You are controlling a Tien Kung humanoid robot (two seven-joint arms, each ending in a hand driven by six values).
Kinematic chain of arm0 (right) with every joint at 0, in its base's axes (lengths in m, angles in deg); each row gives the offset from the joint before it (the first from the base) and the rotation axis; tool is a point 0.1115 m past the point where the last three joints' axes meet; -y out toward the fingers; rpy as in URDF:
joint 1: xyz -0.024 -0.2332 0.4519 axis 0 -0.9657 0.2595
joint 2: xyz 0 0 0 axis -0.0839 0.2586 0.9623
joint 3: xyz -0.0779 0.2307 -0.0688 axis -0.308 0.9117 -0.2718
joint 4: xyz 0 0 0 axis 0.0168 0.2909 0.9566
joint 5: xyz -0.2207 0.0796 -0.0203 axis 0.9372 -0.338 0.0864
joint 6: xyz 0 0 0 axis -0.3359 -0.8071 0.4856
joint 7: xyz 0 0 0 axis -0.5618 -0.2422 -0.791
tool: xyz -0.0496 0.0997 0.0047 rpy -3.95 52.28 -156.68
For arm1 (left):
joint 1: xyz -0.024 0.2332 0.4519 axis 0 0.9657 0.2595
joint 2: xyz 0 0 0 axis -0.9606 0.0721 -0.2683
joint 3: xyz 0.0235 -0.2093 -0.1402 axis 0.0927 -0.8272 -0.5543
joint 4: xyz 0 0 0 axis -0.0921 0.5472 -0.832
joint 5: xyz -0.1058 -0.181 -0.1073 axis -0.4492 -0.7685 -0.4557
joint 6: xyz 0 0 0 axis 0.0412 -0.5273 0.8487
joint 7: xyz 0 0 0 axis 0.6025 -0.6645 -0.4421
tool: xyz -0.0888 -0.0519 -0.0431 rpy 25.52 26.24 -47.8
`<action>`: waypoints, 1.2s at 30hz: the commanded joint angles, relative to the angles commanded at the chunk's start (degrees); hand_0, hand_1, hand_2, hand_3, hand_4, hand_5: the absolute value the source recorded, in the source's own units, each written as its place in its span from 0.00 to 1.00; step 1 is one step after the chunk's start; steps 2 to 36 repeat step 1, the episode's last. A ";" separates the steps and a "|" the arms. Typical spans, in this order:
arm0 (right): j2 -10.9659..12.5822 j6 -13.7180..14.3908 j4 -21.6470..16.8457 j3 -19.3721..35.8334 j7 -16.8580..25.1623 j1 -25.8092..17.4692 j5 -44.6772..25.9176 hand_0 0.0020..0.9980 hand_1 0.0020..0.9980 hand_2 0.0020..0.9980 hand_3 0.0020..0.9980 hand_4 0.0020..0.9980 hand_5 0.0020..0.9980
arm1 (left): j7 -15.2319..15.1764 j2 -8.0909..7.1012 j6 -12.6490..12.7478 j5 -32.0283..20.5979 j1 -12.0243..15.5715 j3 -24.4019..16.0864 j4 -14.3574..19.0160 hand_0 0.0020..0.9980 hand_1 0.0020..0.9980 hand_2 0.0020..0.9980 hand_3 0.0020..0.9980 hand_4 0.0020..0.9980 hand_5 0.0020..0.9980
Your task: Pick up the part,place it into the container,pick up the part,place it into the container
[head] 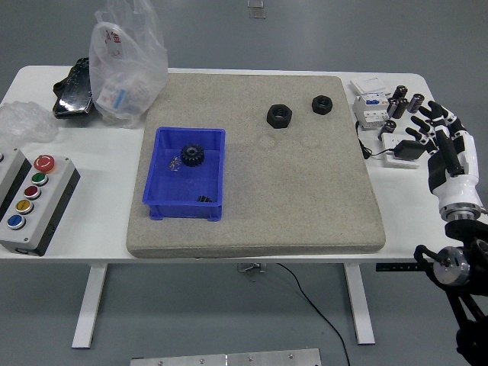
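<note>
The right hand (444,145) is at the right edge of the table (229,236). Its fingers (436,114) are spread out and loose, and it holds nothing. The hand is white and black, and its arm comes up from the bottom right corner. No left hand shows.

Just left of the hand sits a small black block on a white base (404,152). Behind that are some small black tubes (402,101) and a white and blue switch box (370,103).

A big tan mat (305,191) covers the middle of the table. Two black nuts lie near its back right corner. The big nut (280,116) is to the left and the small nut (322,104) is to the right. They are close together but do not touch. Both are well apart from the hand.

A blue bin (160,179) sits on the left part of the mat. A black gear (191,156) lies inside it, near the back. Another small dark piece (203,199) lies at the front of the bin, too small to make out.

Past the mat on the left is a gray box (34,202) with colored buttons. Behind it is a crumpled clear wrap (23,122). At the back left are a black thing (72,91) and a clear bag (126,61) with small things in it.
</note>
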 joint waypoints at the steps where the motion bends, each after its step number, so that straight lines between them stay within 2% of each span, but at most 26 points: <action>1: 0.01 0.00 0.02 0.00 -0.01 -0.02 -0.01 0.63 0.67 0.70 0.66 0.74 0.46 | 0.30 0.00 -0.11 0.14 0.05 0.06 0.00 0.67 0.67 0.66 0.65 0.78 0.38; 36: 0.01 0.00 0.02 0.00 -0.01 -0.02 -0.01 0.63 0.67 0.70 0.66 0.74 0.46 | 0.30 0.00 -0.11 0.14 0.05 0.06 0.00 0.67 0.67 0.66 0.65 0.78 0.38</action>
